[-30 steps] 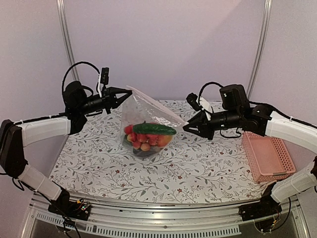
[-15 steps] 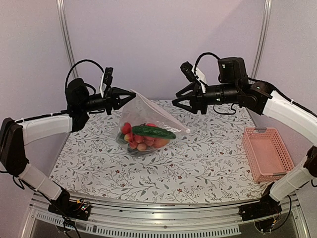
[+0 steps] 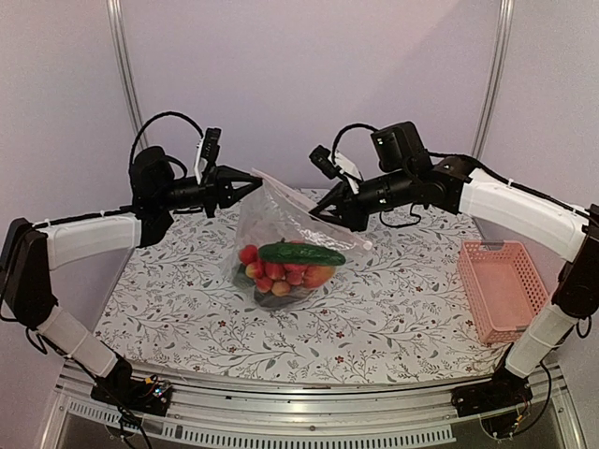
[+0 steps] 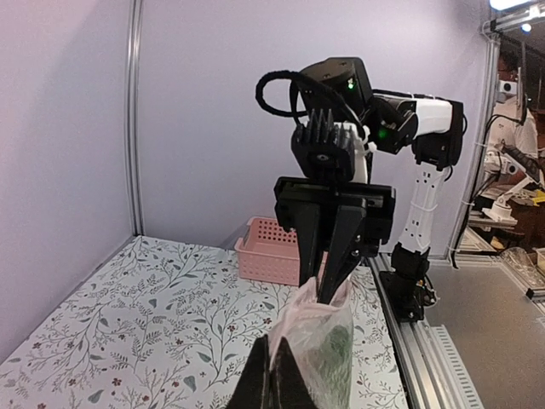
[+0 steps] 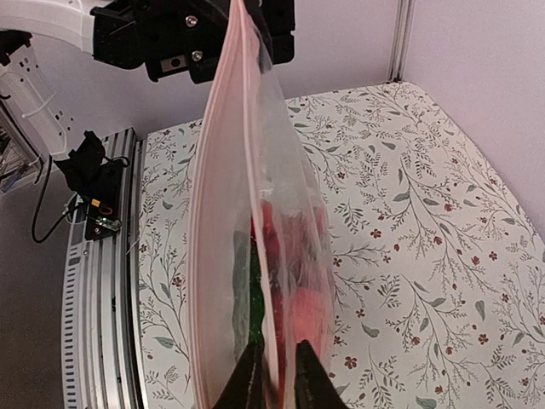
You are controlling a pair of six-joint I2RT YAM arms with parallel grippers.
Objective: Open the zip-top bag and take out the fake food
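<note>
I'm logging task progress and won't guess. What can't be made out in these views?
Seal of the zip-top bag: open or shut unclear; edge-on in the right wrist view, too small from the top.
Count of the fake food: pieces overlap behind crinkled plastic, top view.
Grip of the right gripper: one bag wall or both, hidden by its own fingers in every view.

**Soft even light, lavender cast, blur up close**

Diffuse light from overhead, no hard shadows. There's only a faint soft shadow under the zip-top bag point(image 3: 285, 248) on the table point(image 3: 393, 309). The top view is sharp, but the frame poles point(image 3: 120, 65) bow at the edges. In the left wrist view a bright light strip point(image 4: 518, 4) is blown out top right, and the left gripper point(image 4: 272, 345) is dark and blurred. In the right wrist view the bag plastic is soft with a mild sheen, and the right gripper point(image 5: 279, 349) is out of focus.
</note>
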